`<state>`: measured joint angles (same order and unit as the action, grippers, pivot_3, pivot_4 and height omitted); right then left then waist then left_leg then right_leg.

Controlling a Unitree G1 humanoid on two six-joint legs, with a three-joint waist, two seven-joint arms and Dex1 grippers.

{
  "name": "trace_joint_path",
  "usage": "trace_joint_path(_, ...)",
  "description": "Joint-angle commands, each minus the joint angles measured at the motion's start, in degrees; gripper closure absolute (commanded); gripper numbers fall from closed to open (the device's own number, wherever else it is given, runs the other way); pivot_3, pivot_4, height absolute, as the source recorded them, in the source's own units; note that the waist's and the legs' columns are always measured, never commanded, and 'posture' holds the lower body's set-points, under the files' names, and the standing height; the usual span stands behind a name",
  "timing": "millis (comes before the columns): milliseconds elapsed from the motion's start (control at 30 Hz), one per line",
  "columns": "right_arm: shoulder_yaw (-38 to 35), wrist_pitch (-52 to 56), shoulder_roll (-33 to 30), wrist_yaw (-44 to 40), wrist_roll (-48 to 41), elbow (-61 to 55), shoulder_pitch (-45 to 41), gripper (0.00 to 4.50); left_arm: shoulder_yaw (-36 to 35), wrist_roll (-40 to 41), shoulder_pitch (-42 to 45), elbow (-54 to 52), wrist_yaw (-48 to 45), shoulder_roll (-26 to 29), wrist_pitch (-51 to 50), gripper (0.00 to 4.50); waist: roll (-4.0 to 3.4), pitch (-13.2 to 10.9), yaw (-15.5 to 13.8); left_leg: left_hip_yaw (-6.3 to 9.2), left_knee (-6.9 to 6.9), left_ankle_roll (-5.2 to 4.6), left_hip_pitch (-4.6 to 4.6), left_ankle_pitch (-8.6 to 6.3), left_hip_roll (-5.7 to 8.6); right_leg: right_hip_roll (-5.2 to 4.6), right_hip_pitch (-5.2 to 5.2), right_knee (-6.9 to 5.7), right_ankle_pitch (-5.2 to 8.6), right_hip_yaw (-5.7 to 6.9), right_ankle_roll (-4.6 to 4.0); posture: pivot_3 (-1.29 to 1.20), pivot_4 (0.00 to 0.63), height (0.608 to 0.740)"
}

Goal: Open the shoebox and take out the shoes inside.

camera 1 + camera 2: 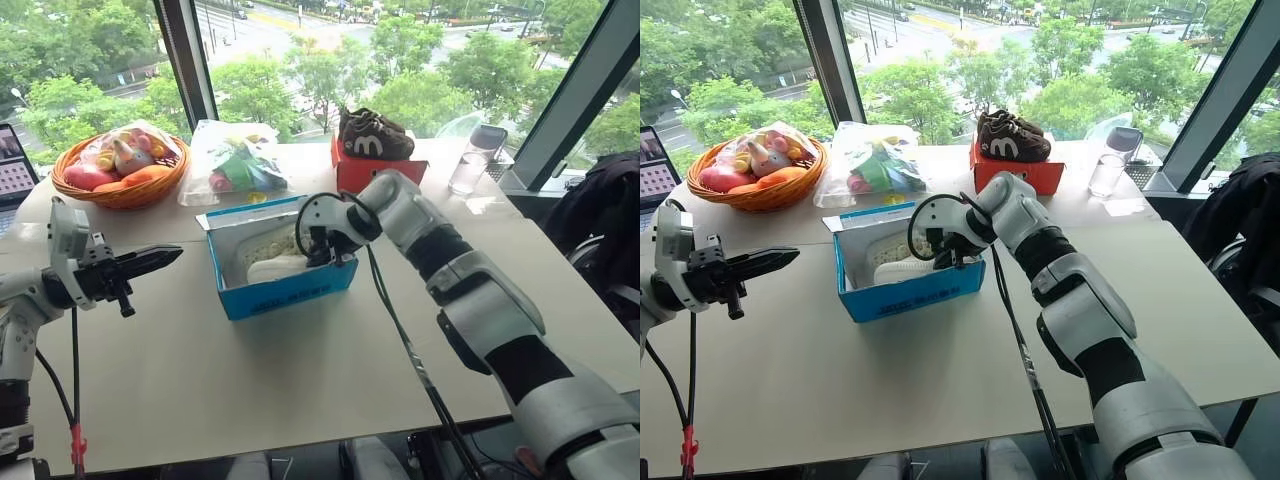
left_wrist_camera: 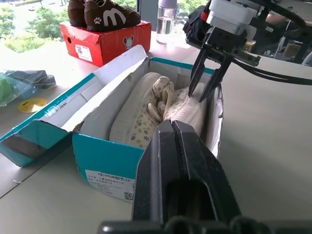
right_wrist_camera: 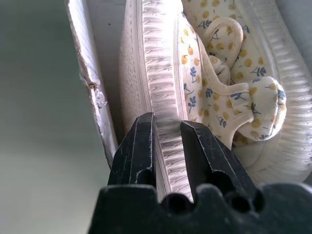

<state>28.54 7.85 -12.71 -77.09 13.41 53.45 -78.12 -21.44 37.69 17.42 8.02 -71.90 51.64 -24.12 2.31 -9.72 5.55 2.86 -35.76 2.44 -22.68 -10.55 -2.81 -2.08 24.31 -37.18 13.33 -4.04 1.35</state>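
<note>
At the worktop's middle: your shoebox (image 1: 280, 290) stands open, lid flap folded back toward the window, the shoes (image 2: 161, 109) lying inside on their sides
Right end effector (image 2: 208, 80): reaching down into the box from its right end, fingers open astride the ribbed sole edge of the shoe nearest the front wall; the right wrist view shows the sole loose between the two black fingers
Left end effector (image 1: 150, 262): shut and empty, held level above the worktop, well apart from the box's left end and pointing toward it
Long axis: the shoes run the length of the box, left to right as you face it; your open right gripper sits at the right-hand end of that line
Nearer arm: the right, already at the shoe; the left plays no part yet
Next move, as judged: once the fingers close on the shoe, a straight lift clear of the front wall looks the safest way out
Beyond the box: a fruit basket (image 1: 120, 172) and a red box (image 1: 375, 168) carrying dark brown shoes (image 1: 373, 134)
</note>
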Motion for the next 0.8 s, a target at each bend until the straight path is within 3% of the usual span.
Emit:
trace_joint_path(33,-0.94,2.37,1.77,0.09,-0.26,-2.56,-0.83,2.70,-0.45,-0.40,1.24,-0.35,0.04,0.46,0.81,4.50,-0.02,-0.03,0.15,0.00,0.02,0.00,-0.09,0.00,-0.02,0.02,0.08,0.01,0.01,0.00,-0.01,0.00,0.150,0.740)
trace_joint_path(300,-3.57,10.24,4.56,-1.44,-3.09,-9.35,-1.72,0.03,-0.61,-0.61,1.06,-0.44,-0.19,0.66,0.73,4.50,-0.08,-0.14,0.39,0.00,0.40,0.00,-0.68,0.00,-0.07,0.12,0.91,-0.09,-0.02,-0.04,-0.08,0.00,0.150,0.740)
trace_joint_path(600,-6.19,15.22,7.13,-0.28,-5.63,-8.60,-5.71,0.03,-0.50,-1.19,1.65,0.03,0.48,0.87,0.76,4.50,-0.07,-0.60,-0.18,0.03,0.46,0.01,-0.86,0.00,0.01,0.02,0.96,0.02,-0.01,0.01,-0.08,0.00,0.150,0.740)
trace_joint_path(800,-2.64,13.41,8.51,1.38,-3.48,-9.22,-1.21,0.03,-0.52,-1.78,2.28,0.35,0.72,0.73,0.76,4.50,-0.06,-0.59,-0.16,0.06,0.48,0.01,-0.89,0.00,0.01,0.02,0.96,0.03,-0.13,0.06,-0.28,0.00,0.150,0.740)
